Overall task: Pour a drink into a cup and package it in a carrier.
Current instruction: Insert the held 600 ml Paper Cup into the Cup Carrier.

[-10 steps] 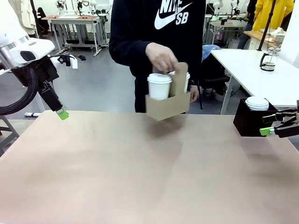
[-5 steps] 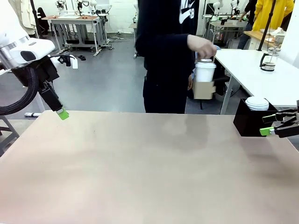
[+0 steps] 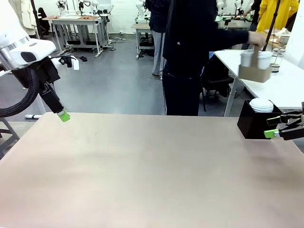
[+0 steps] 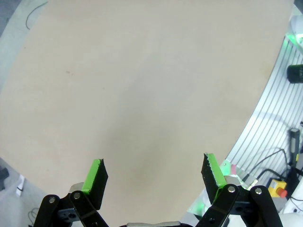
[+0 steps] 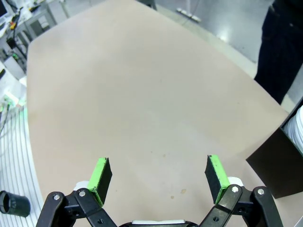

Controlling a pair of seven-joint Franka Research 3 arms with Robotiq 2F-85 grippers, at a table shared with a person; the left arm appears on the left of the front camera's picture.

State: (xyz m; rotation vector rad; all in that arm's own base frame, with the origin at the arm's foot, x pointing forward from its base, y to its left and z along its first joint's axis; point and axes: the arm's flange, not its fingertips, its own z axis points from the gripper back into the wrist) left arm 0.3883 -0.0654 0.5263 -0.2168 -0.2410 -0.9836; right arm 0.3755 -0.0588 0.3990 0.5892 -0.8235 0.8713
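At the far right, a person's hand [image 3: 257,39] holds the brown cardboard carrier [image 3: 253,72] above the white side table [image 3: 285,90]. Two white lidded cups [image 3: 246,57] stand in its wells. The glass press pot [image 3: 277,58] is mostly hidden behind the carrier, so the drink cannot be made out. My left gripper [image 3: 62,115] hangs open over the table's far left edge, and its green pads [image 4: 96,176] stand wide apart above bare tabletop. Low at the right edge, my right gripper [image 3: 271,127] is open beside the black box, with nothing between its pads [image 5: 100,180].
A black open-topped box [image 3: 253,124] with a stack of white lids [image 3: 261,104] sits at the table's right end, and its corner [image 5: 279,163] shows in the right wrist view. The person's dark legs [image 5: 284,52] stand just beyond the far edge. The brown tabletop [image 3: 142,166] spreads between my arms.
The person has turned to the right and carried the carrier with both cups over the white side table. Neither arm has moved.
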